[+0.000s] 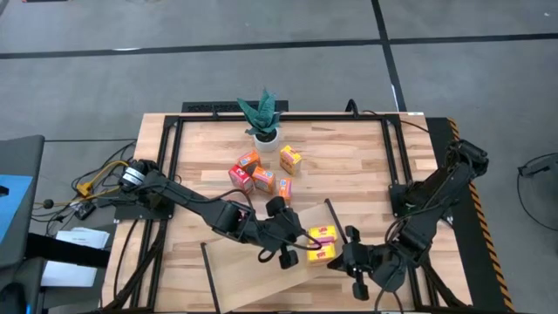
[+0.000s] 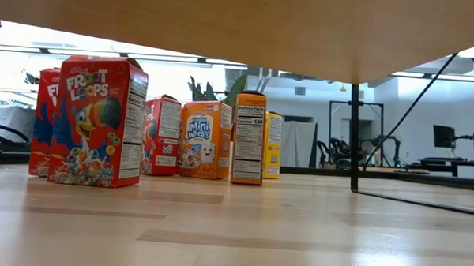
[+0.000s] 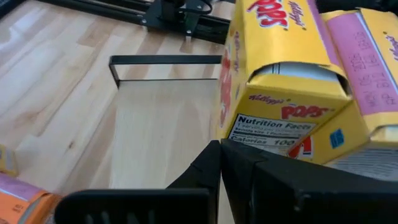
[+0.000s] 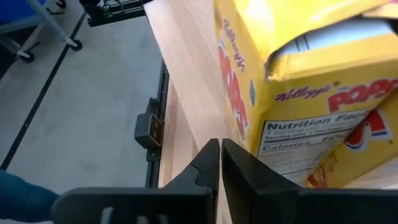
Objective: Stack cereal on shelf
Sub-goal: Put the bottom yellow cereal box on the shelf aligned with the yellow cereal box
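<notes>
Two yellow cardboard cereal boxes (image 1: 323, 243) seen standing on light-wood shelf board (image 1: 261, 279), near edge. Left gripper (image 1: 277, 254) clenched, empty, beside them; right gripper (image 1: 352, 262) clenched, empty, right of them. Red, orange and yellow boxes (image 1: 261, 174) left mid-table. Step judged: nudging boxes together. Next: alignment needed, then fetch.

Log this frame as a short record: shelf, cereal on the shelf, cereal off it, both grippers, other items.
shelf: light-wood board with black end rails, lying at an angle at the table's near edge
cereal on shelf: two yellow Pops boxes, side by side
cereal off shelf: red, orange and yellow boxes standing on the tabletop near the plant
left gripper: shut, empty, just beside the Pops boxes
right gripper: shut, empty, at the other side of the same boxes
other: potted plant at the far edge
</notes>
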`<action>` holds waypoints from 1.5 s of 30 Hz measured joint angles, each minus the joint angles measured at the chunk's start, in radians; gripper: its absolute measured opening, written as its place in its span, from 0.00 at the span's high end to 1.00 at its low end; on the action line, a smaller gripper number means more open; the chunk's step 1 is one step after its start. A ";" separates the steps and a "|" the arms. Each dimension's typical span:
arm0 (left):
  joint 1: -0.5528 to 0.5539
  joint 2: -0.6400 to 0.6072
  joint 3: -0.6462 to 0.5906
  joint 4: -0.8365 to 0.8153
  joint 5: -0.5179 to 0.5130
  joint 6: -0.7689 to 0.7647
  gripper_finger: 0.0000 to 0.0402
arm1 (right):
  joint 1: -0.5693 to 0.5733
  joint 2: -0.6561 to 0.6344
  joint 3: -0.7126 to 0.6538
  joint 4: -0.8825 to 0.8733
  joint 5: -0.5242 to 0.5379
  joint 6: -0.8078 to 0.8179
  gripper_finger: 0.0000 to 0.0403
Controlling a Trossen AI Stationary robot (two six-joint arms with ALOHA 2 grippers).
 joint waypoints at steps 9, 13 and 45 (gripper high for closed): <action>-0.013 0.000 0.000 0.006 0.023 -0.024 1.00 | 0.004 0.000 0.000 -0.012 0.000 0.004 0.96; -0.021 0.000 0.000 0.027 0.022 -0.030 1.00 | 0.004 0.000 0.000 -0.040 0.000 0.027 0.95; -0.087 -0.002 0.000 -0.107 0.014 -0.257 1.00 | 0.038 -0.086 0.001 -0.151 0.011 0.063 0.94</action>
